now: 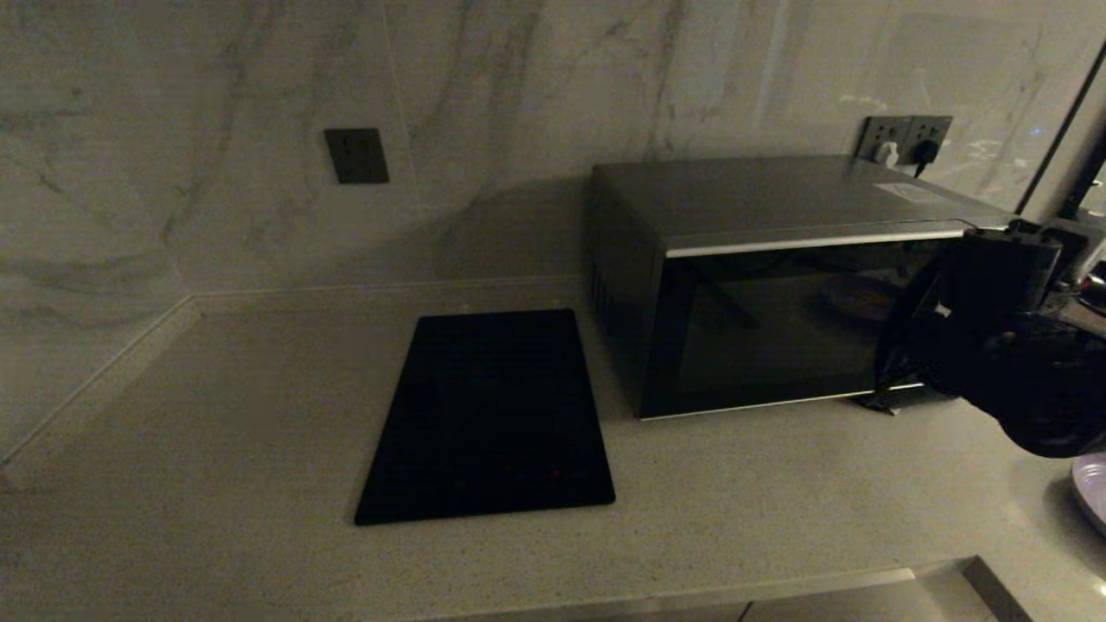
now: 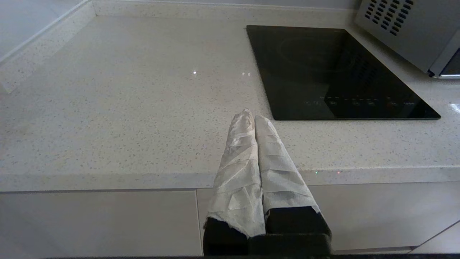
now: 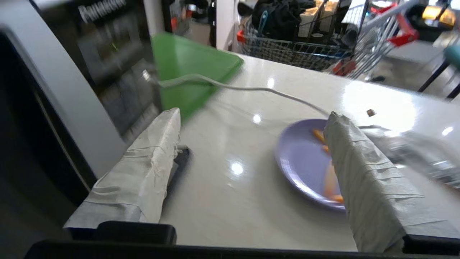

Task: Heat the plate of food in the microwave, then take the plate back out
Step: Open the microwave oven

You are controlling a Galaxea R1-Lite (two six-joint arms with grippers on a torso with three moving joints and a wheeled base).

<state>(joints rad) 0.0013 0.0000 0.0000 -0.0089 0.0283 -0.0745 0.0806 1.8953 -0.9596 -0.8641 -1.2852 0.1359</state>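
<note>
The silver-grey microwave [image 1: 778,285] stands at the back right of the counter with its dark glass door closed. In the right wrist view its button panel [image 3: 107,72] fills one side. The lavender plate of food [image 3: 305,158] rests on the counter beside the microwave, with orange sticks [image 3: 318,135] on it. Only its pale rim [image 1: 1093,484] shows in the head view. My right gripper [image 3: 253,114] hovers low in front of the microwave's panel side, open, with nothing between its wrapped fingers. One finger [image 3: 363,180] hides part of the plate. My left gripper [image 2: 251,115] is shut, parked off the counter's front edge.
A flat black cooktop [image 1: 492,415] lies left of the microwave. A green board [image 3: 190,68] lies beyond the panel side, and a white cable [image 3: 251,89] runs across the counter past the plate. A wire cart [image 3: 298,50] stands beyond the counter's far edge.
</note>
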